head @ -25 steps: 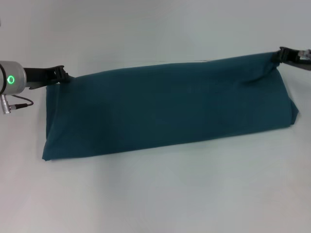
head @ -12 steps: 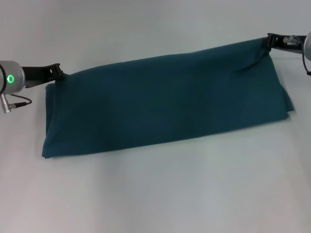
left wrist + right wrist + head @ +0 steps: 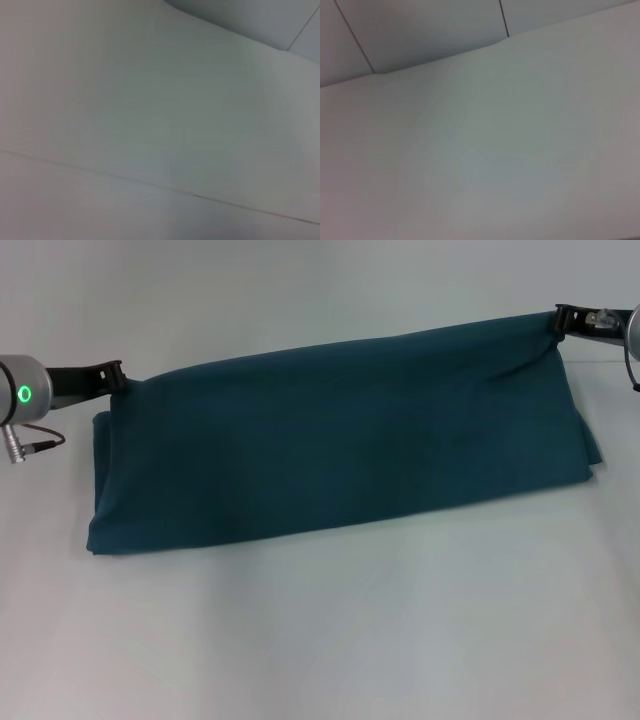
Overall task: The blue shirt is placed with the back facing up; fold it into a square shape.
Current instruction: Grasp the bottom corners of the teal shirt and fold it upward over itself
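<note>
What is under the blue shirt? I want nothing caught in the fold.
Only the pale table shows around the blue shirt, held by the left gripper and right gripper. Anything beneath or inside the fold is hidden.

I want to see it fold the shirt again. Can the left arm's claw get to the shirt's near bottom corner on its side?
Probably yes. The left claw is pinching the blue shirt at its far corner, so it must let go first. Below it is only bare table, nothing in the way.

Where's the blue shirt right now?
In the head view, the blue shirt stretches across the white table, held at its far corners by the left gripper and the right gripper.
</note>
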Motion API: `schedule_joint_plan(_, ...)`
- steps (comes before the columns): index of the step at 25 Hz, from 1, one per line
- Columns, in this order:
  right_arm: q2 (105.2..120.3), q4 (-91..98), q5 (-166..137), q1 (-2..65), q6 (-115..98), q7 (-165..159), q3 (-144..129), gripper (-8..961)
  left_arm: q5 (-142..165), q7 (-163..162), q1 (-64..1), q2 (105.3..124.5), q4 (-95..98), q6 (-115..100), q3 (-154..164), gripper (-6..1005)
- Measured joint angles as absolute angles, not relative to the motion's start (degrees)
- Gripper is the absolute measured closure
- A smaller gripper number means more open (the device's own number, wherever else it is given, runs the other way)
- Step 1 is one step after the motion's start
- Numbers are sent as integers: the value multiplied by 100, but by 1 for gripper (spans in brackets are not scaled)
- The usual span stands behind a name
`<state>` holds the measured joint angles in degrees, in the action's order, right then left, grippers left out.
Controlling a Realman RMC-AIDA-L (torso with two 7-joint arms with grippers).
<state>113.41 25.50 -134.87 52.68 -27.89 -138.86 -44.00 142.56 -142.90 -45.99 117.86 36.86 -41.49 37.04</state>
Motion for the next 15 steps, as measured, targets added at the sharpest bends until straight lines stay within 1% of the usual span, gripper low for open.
schedule_joint_plan(4,11343,2506,-13491,5289,-2710,-13887,-4423,897,14256,-14289,-4604,11810,3683,-4087,3714,1000)
schedule_joint_plan(12,11347,2487,-13492,5289,-2642,-13824,-4455,896,14230,-14320,-4645,11840,3661,-4015,3725,935)
schedule_joint_plan(15,11312,2459,-13518,5306,-2520,-13779,-4588,896,14222,-14436,-4655,11834,3624,-3944,3709,911)
